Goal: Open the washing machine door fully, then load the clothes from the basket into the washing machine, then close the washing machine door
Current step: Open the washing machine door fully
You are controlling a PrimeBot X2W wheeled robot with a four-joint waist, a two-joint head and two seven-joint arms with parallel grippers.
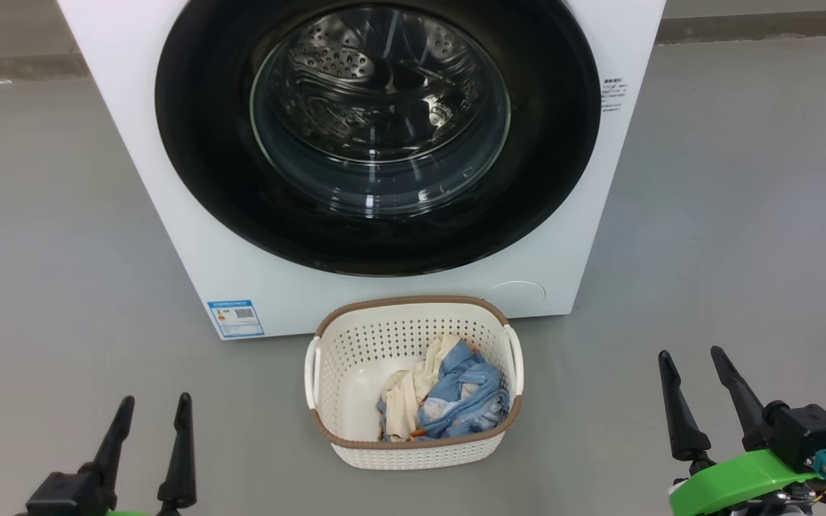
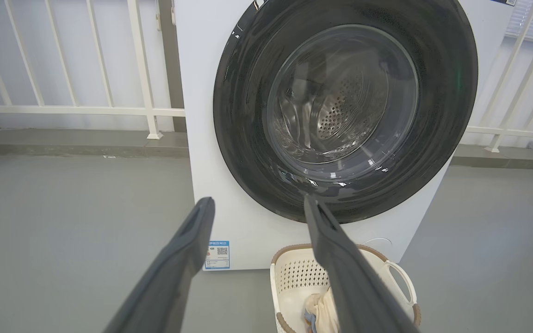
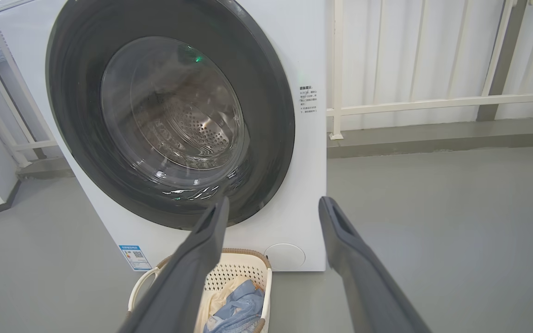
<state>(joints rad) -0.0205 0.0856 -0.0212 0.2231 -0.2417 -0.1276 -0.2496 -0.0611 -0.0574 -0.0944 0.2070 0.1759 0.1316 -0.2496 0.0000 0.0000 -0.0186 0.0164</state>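
The white washing machine (image 1: pixel 384 283) stands straight ahead, its round black door (image 1: pixel 191 150) lying flat against the front, with the steel drum visible through the glass bowl (image 1: pixel 381 107). On the floor just before it sits the cream basket (image 1: pixel 355 344), holding the blue and cream clothes (image 1: pixel 449 398) at its right side. My left gripper (image 1: pixel 155 401) is open at the lower left, well short of the basket. My right gripper (image 1: pixel 691 355) is open at the lower right, equally far off. Both wrist views face the door (image 2: pixel 248 152) (image 3: pixel 266 138) and basket (image 2: pixel 294 273) (image 3: pixel 243 273).
A blue energy sticker (image 1: pixel 236 317) marks the washer's lower left corner. Grey floor (image 1: pixel 728 236) spreads on both sides of the machine. White railings (image 2: pixel 86 108) (image 3: pixel 433 99) and a low kerb run behind the washer.
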